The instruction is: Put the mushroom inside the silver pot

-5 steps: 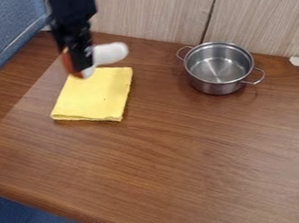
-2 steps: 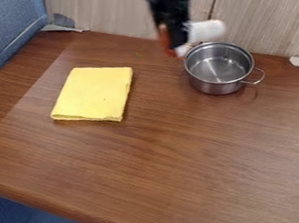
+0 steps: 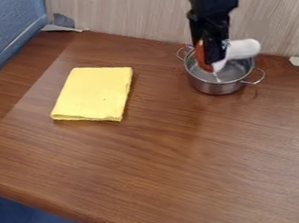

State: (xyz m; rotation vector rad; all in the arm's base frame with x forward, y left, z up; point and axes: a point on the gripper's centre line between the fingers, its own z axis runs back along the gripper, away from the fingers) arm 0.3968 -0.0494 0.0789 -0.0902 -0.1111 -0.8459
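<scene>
The black gripper [image 3: 216, 64] hangs over the silver pot [image 3: 218, 88] at the upper right, shut on the toy mushroom [image 3: 243, 49]. The mushroom lies sideways, its white stem pointing right and its orange-red cap on the left side of the gripper. Together they cover much of the pot's opening; whether the mushroom's lower part dips below the rim I cannot tell. The pot stands upright with a wire handle on either side.
A folded yellow cloth [image 3: 94, 94] lies on the brown table [image 3: 151, 163] to the left of the pot. Behind the table rises a wood-patterned wall [image 3: 125, 10], and a blue padded panel [image 3: 3, 33] borders the left.
The gripper has moved right, from above the yellow cloth to over the pot, and lower in the last half second. It carried the mushroom along. Pot and cloth have stayed put.
</scene>
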